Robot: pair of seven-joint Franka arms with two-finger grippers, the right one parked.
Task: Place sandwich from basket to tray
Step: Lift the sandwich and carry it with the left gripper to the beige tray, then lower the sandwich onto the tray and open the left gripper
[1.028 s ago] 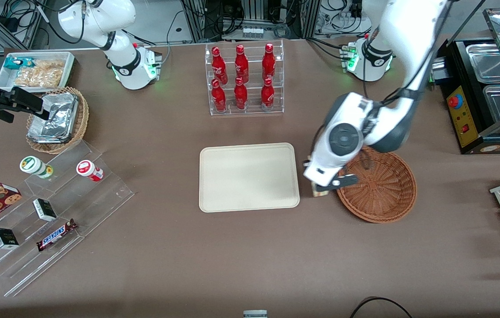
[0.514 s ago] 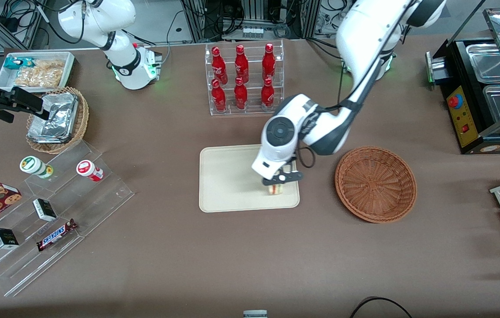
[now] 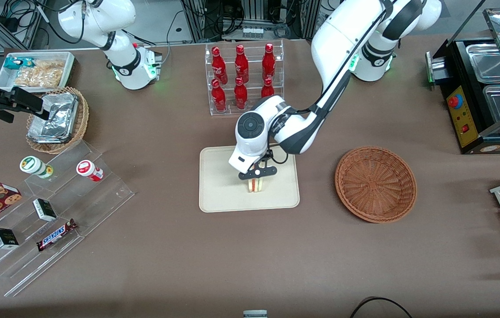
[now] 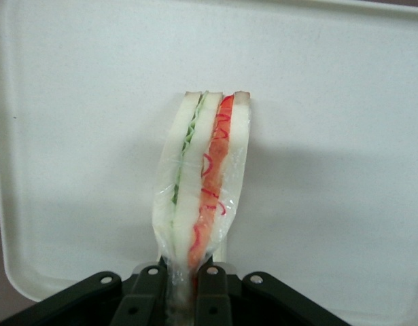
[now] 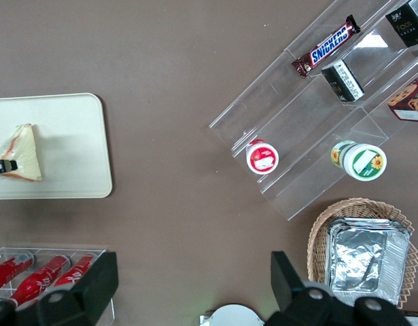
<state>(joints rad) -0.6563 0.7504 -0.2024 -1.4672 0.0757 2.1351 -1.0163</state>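
Left arm's black two-finger gripper (image 3: 257, 175) sits over the flat cream-beige rectangular tray (image 3: 219, 194), roughly above the tray's middle. Its fingers (image 4: 146, 293) are closed narrow on one corner of the small triangular sandwich wedge of pale white bread (image 4: 203, 178), pinching it through a clear film wrap. In the left wrist view the wedge stands on edge, its layered side facing the camera: green filling in one seam, red and pink in the other, white bread between and outside them. In the front view the sandwich (image 3: 256, 185) shows directly under the gripper, inside the tray's low rim, nearer the front camera than the gripper body. The right wrist view shows the same wedge (image 5: 20, 153) lying within the tray outline, with the fingertips at one corner. Whether the sandwich's lower edge touches the tray floor or hangs just above it cannot be told.

The round reddish-brown woven wicker basket (image 3: 376, 183) sits on the brown surface (image 3: 250, 256) beside the tray, toward the working arm's end, apart from the tray; nothing shows inside it.

A clear acrylic rack of red bottles (image 3: 243, 78) stands farther from the front camera than the tray. A lighter tan wicker basket holding foil packets (image 3: 58, 119) lies toward the parked arm's end of the surface.
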